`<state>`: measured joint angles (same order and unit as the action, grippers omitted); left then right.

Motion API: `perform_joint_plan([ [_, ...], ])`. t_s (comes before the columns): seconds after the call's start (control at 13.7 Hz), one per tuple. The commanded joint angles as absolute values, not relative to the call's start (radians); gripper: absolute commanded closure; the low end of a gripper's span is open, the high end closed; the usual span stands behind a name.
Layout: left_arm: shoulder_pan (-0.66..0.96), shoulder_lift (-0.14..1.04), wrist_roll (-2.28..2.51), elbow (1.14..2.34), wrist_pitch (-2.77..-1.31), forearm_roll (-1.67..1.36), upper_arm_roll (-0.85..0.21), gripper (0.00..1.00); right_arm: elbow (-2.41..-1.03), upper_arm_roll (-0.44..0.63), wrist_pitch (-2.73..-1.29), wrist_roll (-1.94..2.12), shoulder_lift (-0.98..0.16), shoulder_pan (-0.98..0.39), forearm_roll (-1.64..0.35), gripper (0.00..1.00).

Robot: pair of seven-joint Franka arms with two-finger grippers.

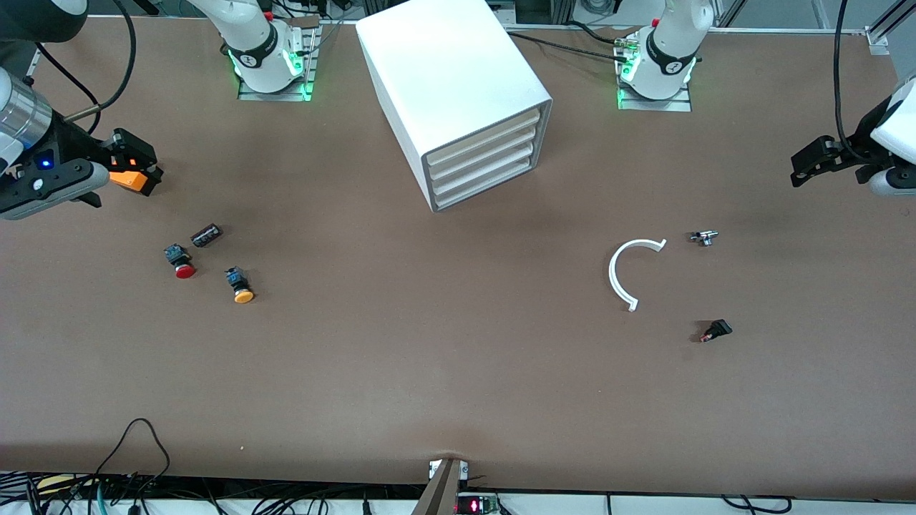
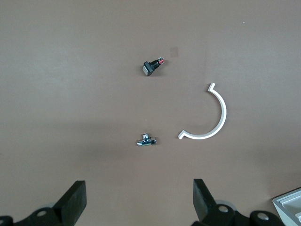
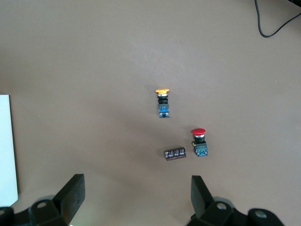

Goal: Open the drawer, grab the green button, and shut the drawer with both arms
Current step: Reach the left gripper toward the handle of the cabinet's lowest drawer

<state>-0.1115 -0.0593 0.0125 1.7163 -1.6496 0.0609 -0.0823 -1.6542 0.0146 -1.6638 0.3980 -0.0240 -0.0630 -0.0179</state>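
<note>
The white cabinet (image 1: 458, 86) stands between the two arm bases, its four drawers facing the front camera and all shut. The drawer (image 1: 486, 189) is the bottom one. The button is hidden from every view. My left gripper (image 1: 805, 166) hangs open over the left arm's end of the table, and the left wrist view shows its gripper (image 2: 139, 188) holding nothing above the table. My right gripper (image 1: 139, 168) hangs open over the right arm's end, also with nothing in it (image 3: 138, 183). Both are well away from the cabinet.
A red-capped button (image 1: 181, 262), an orange-capped button (image 1: 240, 285) and a dark cylinder (image 1: 206, 234) lie under the right gripper's side. A white curved strip (image 1: 621, 275), a small metal fitting (image 1: 704, 237) and a black switch (image 1: 716, 330) lie toward the left arm's end.
</note>
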Motion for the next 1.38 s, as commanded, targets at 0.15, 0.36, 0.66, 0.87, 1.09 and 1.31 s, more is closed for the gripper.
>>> perform_joint_plan([
  [0.15, -0.097, -0.055, -0.029, 1.715, -1.638, 0.043, -0.086, 0.0, -1.624, 0.017, -1.651, 0.4, -0.04, -0.046, -0.021, 0.0],
  [0.36, -0.086, -0.029, -0.054, 1.72, -1.571, -0.047, -0.11, 0.0, -1.623, 0.015, -1.652, 0.4, -0.04, -0.046, -0.023, 0.0],
  [0.66, -0.083, 0.09, -0.104, 1.718, -1.546, -0.185, -0.173, 0.0, -1.623, 0.015, -1.654, 0.4, -0.04, -0.048, -0.023, 0.0],
  [0.87, -0.083, 0.196, -0.106, 1.72, -1.536, -0.276, -0.236, 0.0, -1.623, 0.015, -1.652, 0.4, -0.04, -0.046, -0.023, 0.0],
  [1.09, -0.074, 0.311, -0.222, 1.721, -1.528, -0.431, -0.268, 0.0, -1.618, 0.014, -1.652, 0.39, -0.04, -0.052, -0.02, 0.0],
  [1.31, -0.068, 0.426, -0.265, 1.721, -1.555, -0.532, -0.324, 0.0, -1.618, 0.015, -1.652, 0.4, -0.041, -0.043, -0.021, 0.0],
])
